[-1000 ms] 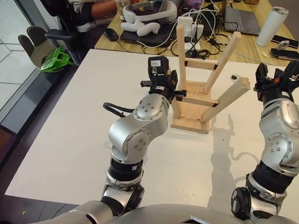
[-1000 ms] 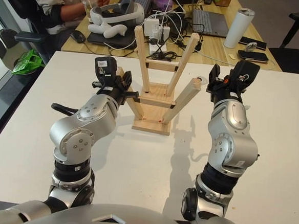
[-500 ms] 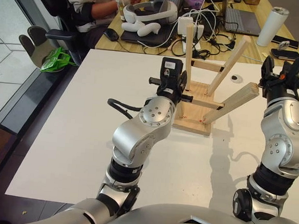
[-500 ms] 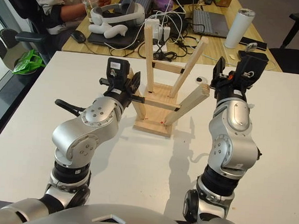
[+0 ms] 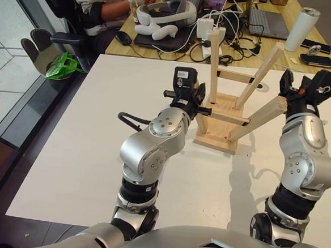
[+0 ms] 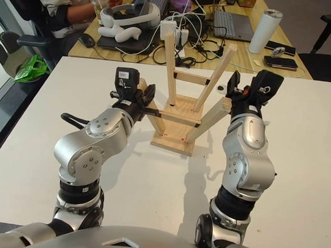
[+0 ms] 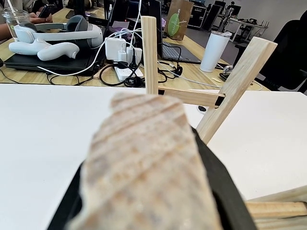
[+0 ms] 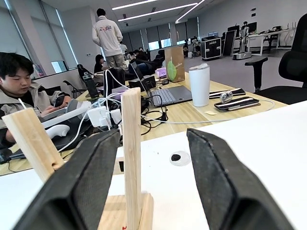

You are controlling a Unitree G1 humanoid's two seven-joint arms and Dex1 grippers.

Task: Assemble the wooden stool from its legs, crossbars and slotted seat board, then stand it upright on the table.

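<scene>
Fingers (image 7: 218, 191) of the left gripper (image 5: 200, 108) are pinched on a leg (image 7: 144, 167) of the wooden stool (image 5: 219, 125), the pale wood pressed between their black pads. Beyond those fingers two more legs rise, joined by a crossbar (image 7: 189, 96) with a dark band at one joint. The stool sits upside down, its slotted seat board (image 5: 212, 141) down on the white table (image 5: 95, 153) just below the pinching fingers, with small red marks dotted on the board's face.

The right gripper (image 8: 153, 139) has its fingers (image 8: 91, 187) spread wide, with the top end of the slanted leg (image 5: 257, 116) lying to their left; whether a pad touches it cannot be told.

A white label (image 5: 182, 74) is stuck on the housing behind the left fingers, its print too small to read. Past the right fingers, on the desk behind, a brown box (image 8: 175, 62) carries a green emblem beside a white tumbler (image 8: 199, 84); any wording on either is too small to read.
</scene>
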